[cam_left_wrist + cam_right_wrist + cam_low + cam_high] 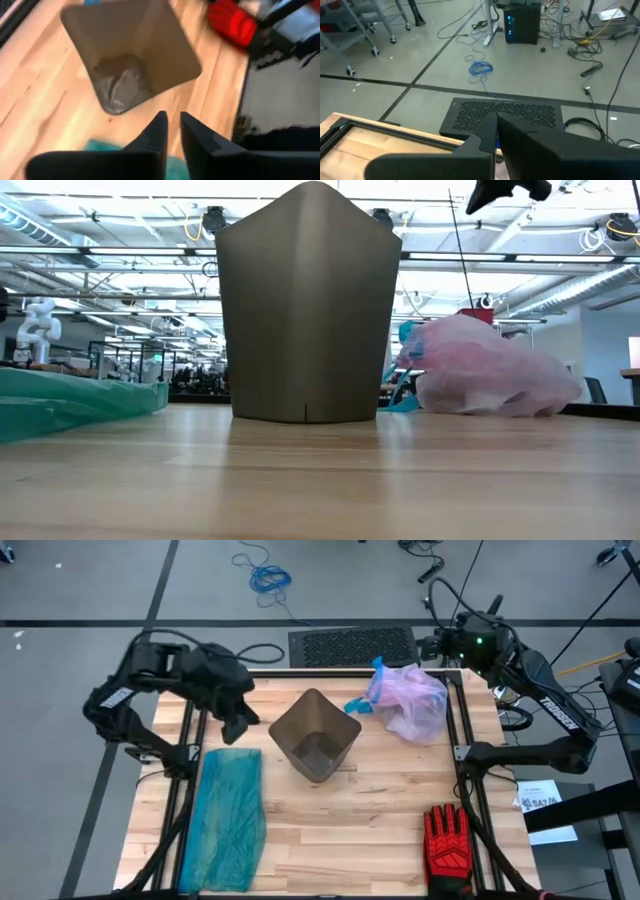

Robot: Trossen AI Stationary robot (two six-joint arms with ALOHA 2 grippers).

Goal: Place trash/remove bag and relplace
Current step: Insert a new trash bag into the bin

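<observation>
Bag [410,700] — crinkled pink plastic, bulging; left gripper [171,131] narrow, right gripper [496,131] closed, empty.

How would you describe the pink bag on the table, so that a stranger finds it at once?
Start from the brown bin in the middle of the wooden table. Beside it, toward the right arm's corner, lies a bulging pinkish-lavender bag with a blue drawstring. The only other bag is teal and flat.

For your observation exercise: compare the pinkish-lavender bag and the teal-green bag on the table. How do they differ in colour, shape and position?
The pinkish-lavender bag is bunched into a rounded heap with a blue drawstring rim; the teal-green bag lies spread flat and long. The pinkish-lavender bag sits at the far right of the table, the teal-green bag along its left side, with the brown bin between them. Both are thin translucent plastic.
</observation>
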